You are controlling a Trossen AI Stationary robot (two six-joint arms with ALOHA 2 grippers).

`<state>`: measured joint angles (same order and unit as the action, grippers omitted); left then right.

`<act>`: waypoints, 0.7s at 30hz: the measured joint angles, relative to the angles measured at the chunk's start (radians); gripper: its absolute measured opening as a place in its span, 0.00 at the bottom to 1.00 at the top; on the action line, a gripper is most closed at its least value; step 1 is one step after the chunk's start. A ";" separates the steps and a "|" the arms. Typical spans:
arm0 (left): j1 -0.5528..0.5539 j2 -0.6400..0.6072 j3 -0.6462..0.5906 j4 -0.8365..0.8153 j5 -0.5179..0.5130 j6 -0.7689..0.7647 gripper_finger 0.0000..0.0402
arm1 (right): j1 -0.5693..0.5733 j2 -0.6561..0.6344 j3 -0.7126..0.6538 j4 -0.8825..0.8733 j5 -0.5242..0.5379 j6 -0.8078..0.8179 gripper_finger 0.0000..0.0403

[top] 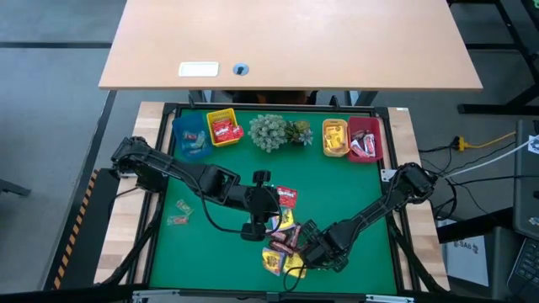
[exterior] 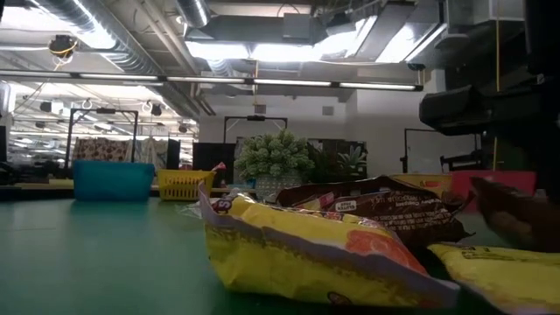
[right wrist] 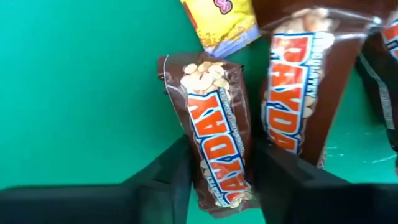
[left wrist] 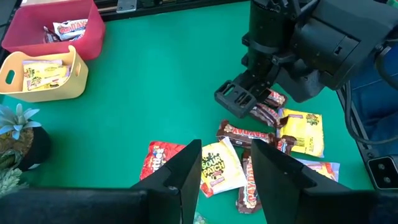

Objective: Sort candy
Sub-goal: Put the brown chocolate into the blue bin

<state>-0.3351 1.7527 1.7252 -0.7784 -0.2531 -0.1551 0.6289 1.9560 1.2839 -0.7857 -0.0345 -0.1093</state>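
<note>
Some candy is already lying in the bins at upper centre; a brown bar is being straddled by the half-closed right pincer, while the left pincer is hanging partly open over the loose pile at lower centre of the table.

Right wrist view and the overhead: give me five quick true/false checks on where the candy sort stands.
1. The right gripper straddles a brown PayDay bar. True.
2. The left gripper holds a candy. False: nothing sits between its fingers; it hovers above the pile.
3. The red bin is empty. False: it holds wrapped candy.
4. A plant cluster stands between the two pairs of bins. True.
5. All candy lies in one pile. False: two stray pieces lie apart at the left.
</note>
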 joint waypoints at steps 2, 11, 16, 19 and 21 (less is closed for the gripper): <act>0.000 0.000 0.000 0.000 0.000 0.000 0.31 | 0.000 0.000 0.000 -0.001 -0.002 0.016 0.31; 0.000 0.000 0.000 -0.046 0.009 0.000 0.31 | -0.001 -0.062 -0.006 -0.023 -0.003 0.121 0.28; -0.003 0.000 0.000 -0.078 0.008 -0.044 0.31 | -0.002 -0.132 -0.005 -0.057 -0.009 0.180 0.28; -0.010 0.006 0.000 -0.077 0.008 -0.053 0.31 | -0.002 -0.176 -0.005 -0.086 -0.010 0.227 0.27; -0.020 0.010 0.000 -0.077 0.008 -0.053 0.31 | -0.002 -0.205 -0.004 -0.135 -0.010 0.263 0.27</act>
<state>-0.3549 1.7626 1.7252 -0.8558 -0.2447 -0.2081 0.6273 1.7507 1.2799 -0.9206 -0.0444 0.1536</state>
